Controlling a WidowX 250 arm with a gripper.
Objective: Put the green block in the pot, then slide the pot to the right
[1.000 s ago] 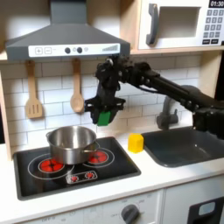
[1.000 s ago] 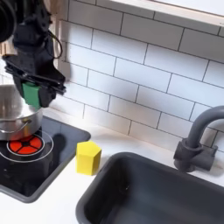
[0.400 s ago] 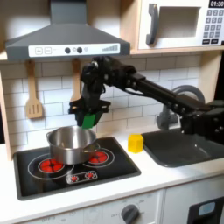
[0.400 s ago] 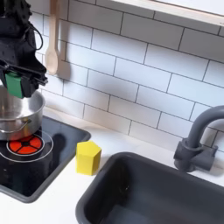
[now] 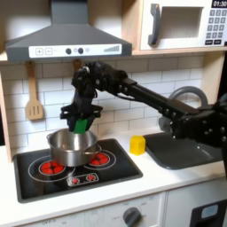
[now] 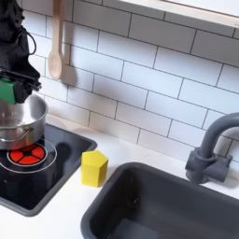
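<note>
One gripper hangs just above the pot on the toy stove, jaws clamped on the green block; a yellow block sits beside the sink; the microwave display reads 01:30.

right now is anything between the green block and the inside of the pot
Nothing visible. The gripper holds the green block just above the pot, whose open top looks empty. The yellow block sits off to the first exterior view's right, clear of the drop.
</note>
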